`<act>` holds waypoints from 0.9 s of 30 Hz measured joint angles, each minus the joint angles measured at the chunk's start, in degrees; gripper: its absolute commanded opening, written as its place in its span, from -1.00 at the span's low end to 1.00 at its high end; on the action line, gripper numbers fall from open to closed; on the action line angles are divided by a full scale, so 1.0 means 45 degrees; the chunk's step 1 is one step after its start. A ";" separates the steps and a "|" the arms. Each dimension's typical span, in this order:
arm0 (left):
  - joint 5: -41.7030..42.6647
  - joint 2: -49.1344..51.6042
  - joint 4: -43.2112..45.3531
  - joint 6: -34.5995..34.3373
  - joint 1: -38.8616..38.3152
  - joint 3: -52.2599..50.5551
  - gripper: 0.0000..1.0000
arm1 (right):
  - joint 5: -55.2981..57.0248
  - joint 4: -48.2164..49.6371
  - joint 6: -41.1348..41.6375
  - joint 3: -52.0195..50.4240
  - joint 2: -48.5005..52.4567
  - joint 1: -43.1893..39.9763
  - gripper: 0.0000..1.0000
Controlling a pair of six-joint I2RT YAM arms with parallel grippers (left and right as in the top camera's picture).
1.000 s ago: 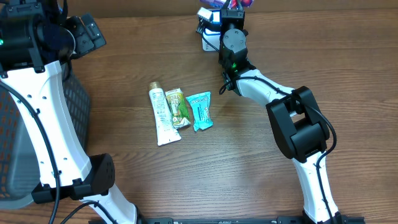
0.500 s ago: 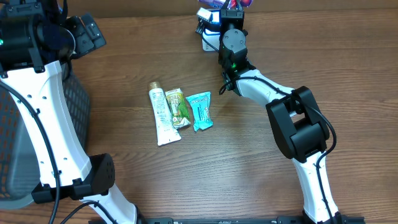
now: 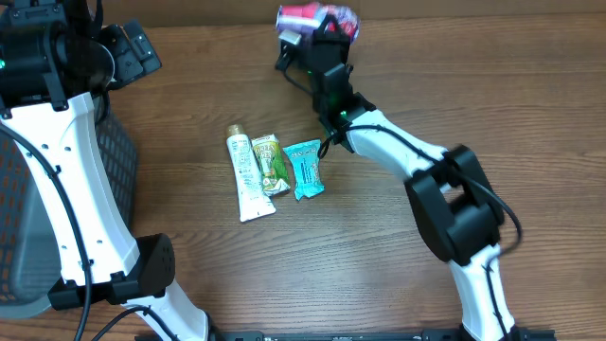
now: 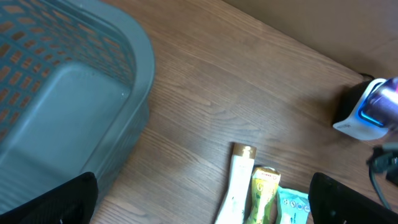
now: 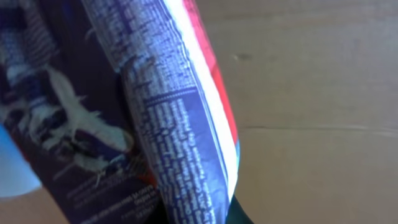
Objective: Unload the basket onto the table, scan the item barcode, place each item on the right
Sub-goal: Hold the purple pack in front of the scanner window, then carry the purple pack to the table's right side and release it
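Right gripper (image 3: 323, 36): clenched on a snack packet (image 3: 311, 16), lifted at the far edge of the table (image 3: 511, 104).
Snack packet: purple, red and white, crumpled, with small white print; it fills the right wrist view (image 5: 155, 124), and its print faces the camera there.
Barcode: cannot tell where it is; no bars show on the visible side.
Scanner (image 4: 368, 116): white body with a blue glowing face, standing on the far side of the table; in the left wrist view the purple packet sits blurred just at its right side.
Left gripper (image 3: 138, 51): released, jaws spread wide, grasping nothing, held high over the far left of the table.
Basket (image 4: 140, 70): grey mesh, at the left edge of the table, beneath the left arm.
Tube (image 3: 248, 176): white with a gold cap, lying flat mid-table, cap pointing to the far side.
Green packet (image 3: 271, 163): lying just right of the tube, touching it.
Teal packet (image 3: 305, 169): lying just right of the green packet, well apart from the scanner.
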 measured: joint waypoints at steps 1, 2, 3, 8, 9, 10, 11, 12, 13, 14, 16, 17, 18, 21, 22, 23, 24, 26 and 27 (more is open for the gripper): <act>0.0005 0.0000 -0.0005 0.0000 0.0000 0.0000 0.99 | -0.0199 -0.1341 0.0918 -0.0005 -0.0583 0.0136 -0.93; 0.0005 0.0000 -0.0005 0.0000 0.0000 0.0000 1.00 | -0.0486 -0.2623 0.2006 -0.0015 -0.1297 0.0282 -0.93; 0.0005 0.0000 -0.0005 0.0000 0.0000 0.0000 0.99 | -0.0767 -0.3487 0.2841 -0.0015 -0.1792 0.0364 -0.93; 0.0039 0.0000 -0.0005 -0.0005 0.0000 0.0000 0.99 | -0.3337 -0.7504 0.8937 0.0092 -0.4983 0.0563 -0.93; 0.0044 0.0000 -0.0005 -0.0005 0.0000 0.0000 0.99 | -0.4002 -0.8242 1.0326 0.0155 -0.5479 0.0495 -0.93; 0.0044 0.0000 -0.0005 -0.0010 0.0000 0.0000 0.99 | -0.4707 -0.9010 1.1715 0.0223 -0.5906 0.0389 -0.93; 0.0044 0.0000 -0.0005 -0.0010 0.0000 0.0000 0.99 | -0.5459 -0.9763 1.3114 0.0277 -0.6271 0.0223 -0.93; 0.0044 0.0000 -0.0005 -0.0005 0.0000 0.0000 0.99 | -0.6139 -1.0448 1.4280 0.0321 -0.6504 0.0024 -0.93; 0.0044 0.0000 -0.0005 -0.0010 0.0000 0.0000 0.99 | -0.7028 -1.1361 1.5669 0.0364 -0.6683 -0.0330 -0.93; 0.0044 0.0000 -0.0005 -0.0010 0.0000 0.0000 0.99 | -0.7485 -1.1978 1.6495 0.0379 -0.6737 -0.0593 -0.93; 0.0044 0.0000 -0.0005 -0.0010 0.0000 0.0000 0.99 | -0.8548 -1.3352 1.8306 0.0364 -0.6683 -0.1384 -0.93; 0.0049 0.0000 -0.0005 -0.0010 0.0000 0.0000 0.99 | -0.8913 -1.3940 1.9011 0.0325 -0.6601 -0.1797 -0.93; 0.0044 0.0000 -0.0010 -0.0010 0.0000 0.0000 0.99 | -0.9253 -1.4474 1.9700 0.0243 -0.6509 -0.2288 -0.93; 0.0044 0.0000 -0.0005 -0.0010 0.0000 0.0000 0.99 | -0.9908 -1.5193 2.1012 -0.0277 -0.6305 -0.3706 -0.93; 0.0044 0.0000 -0.0005 -0.0015 0.0000 0.0000 0.99 | -1.0054 -1.5222 2.1313 -0.0525 -0.6275 -0.4143 -0.93; 0.0044 0.0000 -0.0005 -0.0010 0.0000 0.0000 1.00 | -1.0176 -1.5193 2.1580 -0.0865 -0.6261 -0.4673 -0.93; 0.0044 0.0000 -0.0005 -0.0010 0.0000 0.0000 1.00 | -1.0263 -1.5120 2.1828 -0.1161 -0.6256 -0.5085 -0.93; 0.0044 0.0000 -0.0005 -0.0015 0.0000 0.0000 0.99 | -1.0399 -1.4756 2.2318 -0.1909 -0.6246 -0.5999 -0.93; 0.0044 0.0000 -0.0005 -0.0015 0.0000 0.0000 0.99 | -1.0438 -1.4498 2.2498 -0.2278 -0.6241 -0.6407 -0.93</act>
